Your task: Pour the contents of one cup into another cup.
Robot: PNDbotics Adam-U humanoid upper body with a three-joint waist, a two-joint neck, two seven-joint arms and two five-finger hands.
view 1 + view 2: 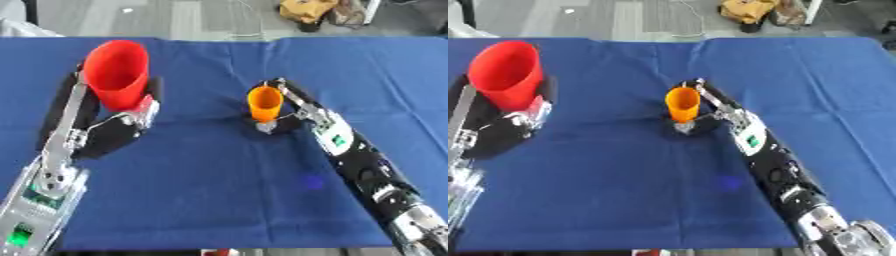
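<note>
Nearest to me, both forearms come up from the bottom edge over the blue cloth that covers the worktop – the left arm with its silver plates and a small green light low at the left, the right arm black and silver, running up diagonally from the lower right corner.

Further in, the left hand is curled round the base of the red cup. This is the larger cup; it is held on the left side of the worktop, tilted, with its wide mouth facing up and towards the head camera. I cannot make out anything inside it from here. Dark fingers flank the cup's lower sides and a silver part of the hand sits just under its bottom.

Across from it, near the middle of the cloth, the right hand is closed on the orange cup – a smaller, narrower cup, standing upright, with fingers running up its right side and dark parts of the hand wrapped at its foot. Whether its base touches the cloth I cannot tell; the hand hides it. The two cups are well apart, red to the left, orange to the right.

Beyond the far edge of the cloth lies grey floor, with a yellowish bag at the top.
</note>
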